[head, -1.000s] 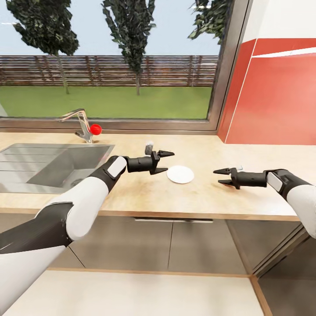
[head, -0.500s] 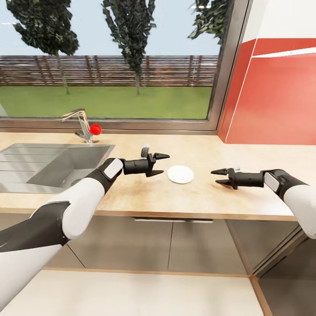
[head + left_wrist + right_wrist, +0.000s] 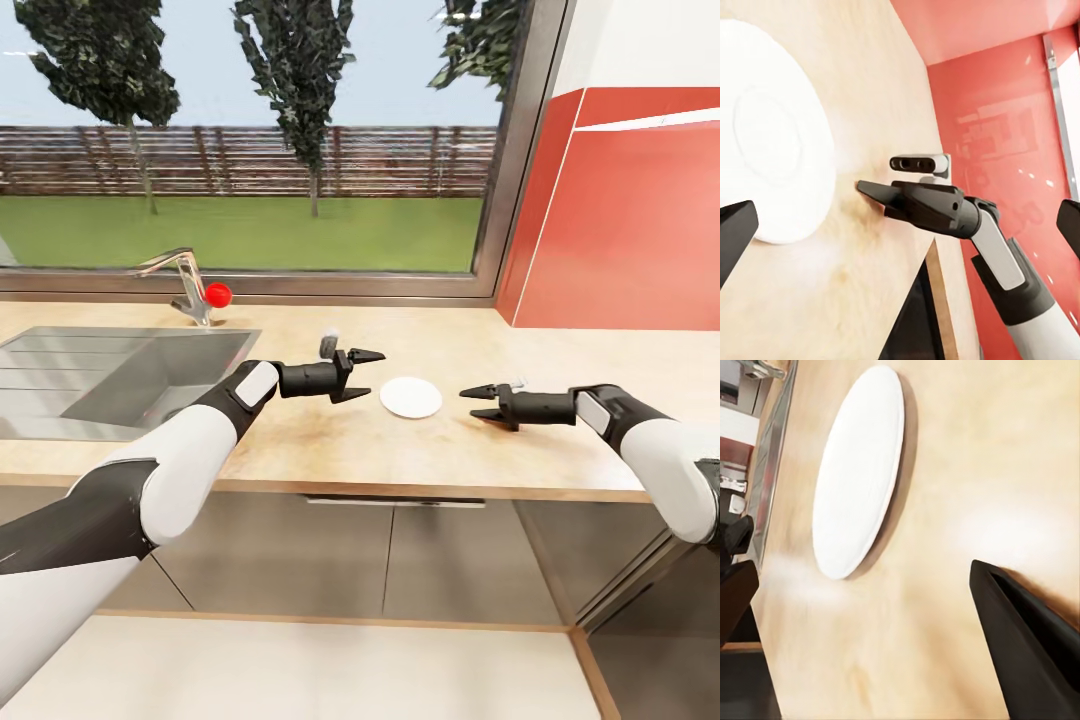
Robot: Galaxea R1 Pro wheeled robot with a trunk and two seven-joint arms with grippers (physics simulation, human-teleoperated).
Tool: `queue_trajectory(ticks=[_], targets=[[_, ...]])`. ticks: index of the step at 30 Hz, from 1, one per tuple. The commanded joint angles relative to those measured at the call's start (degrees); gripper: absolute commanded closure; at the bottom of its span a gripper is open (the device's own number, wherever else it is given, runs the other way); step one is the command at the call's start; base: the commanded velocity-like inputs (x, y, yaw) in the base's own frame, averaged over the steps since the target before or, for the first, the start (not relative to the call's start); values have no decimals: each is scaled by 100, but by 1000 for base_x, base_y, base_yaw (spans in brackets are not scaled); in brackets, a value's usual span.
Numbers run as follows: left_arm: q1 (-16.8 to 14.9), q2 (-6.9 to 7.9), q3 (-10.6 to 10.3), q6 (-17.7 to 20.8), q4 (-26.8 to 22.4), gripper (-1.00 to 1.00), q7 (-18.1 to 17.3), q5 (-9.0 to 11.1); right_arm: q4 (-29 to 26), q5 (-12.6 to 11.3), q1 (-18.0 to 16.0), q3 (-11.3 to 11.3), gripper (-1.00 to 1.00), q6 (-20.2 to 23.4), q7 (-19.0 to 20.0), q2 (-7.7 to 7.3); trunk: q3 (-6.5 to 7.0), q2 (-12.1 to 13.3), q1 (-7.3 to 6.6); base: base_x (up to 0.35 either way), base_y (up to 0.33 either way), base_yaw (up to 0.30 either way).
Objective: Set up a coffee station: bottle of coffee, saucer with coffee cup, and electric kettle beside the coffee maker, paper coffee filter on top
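the saucer (image 3: 411,397) lies flat on the bench (image 3: 560,360), right of the sink (image 3: 110,375), between the two grippers. the left gripper (image 3: 367,374) hovers just beside it, jaws parted and empty. the right gripper (image 3: 476,402) sits near its other side, jaws seemingly parted too, holding nothing.

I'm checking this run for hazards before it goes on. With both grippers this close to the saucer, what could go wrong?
1. The right gripper is low and level beside the saucer; it may shove the flat plate rather than grip it.
2. The left gripper faces it across the saucer, so the two could collide.
3. A pushed saucer could slide along the countertop.
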Motion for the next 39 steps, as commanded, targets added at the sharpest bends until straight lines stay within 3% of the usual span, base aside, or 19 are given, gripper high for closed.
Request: queue_trajectory(ticks=[1, 9, 19, 22, 23, 25, 30, 39], targets=[[-4, -4, 47, 26, 0, -100, -17, -47, 0, 9, -2, 47, -100, 39, -7, 17, -6, -3, 0, 0, 0, 0], [-4, -1, 41, 26, -2, -100, -17, -47, -20, 9, -2, 42, -100, 39, -11, 83, -6, -3, 0, 0, 0, 0], [-4, 6, 16, 22, -86, -100, -134, -49, -47, 16, -2, 40, -100, -299, -27, 85, -6, -3, 0, 0, 0, 0], [-4, 13, -250, -19, -148, -100, -446, -54, -58, 17, -2, 39, -100, -322, -29, 82, -6, -3, 0, 0, 0, 0], [-4, 48, -395, -134, -157, -100, -524, -55, -60, 17, -2, 40, -100, -326, -29, 81, -6, -3, 0, 0, 0, 0], [-4, 142, -471, -215, -153, -100, -607, -55, -61, 17, -2, 41, -100, -328, -29, 81, -6, -3, 0, 0, 0, 0], [-4, 359, -550, -288, -121, -100, -969, -55, -62, 17, -2, 42, -100, -330, -29, 81, -6, -3, 0, 0, 0, 0], [-4, 555, -576, -307, -107, -100, -1129, -56, -62, 17, -2, 42, -100, -330, -29, 80, -6, -3, 0, 0, 0, 0]])
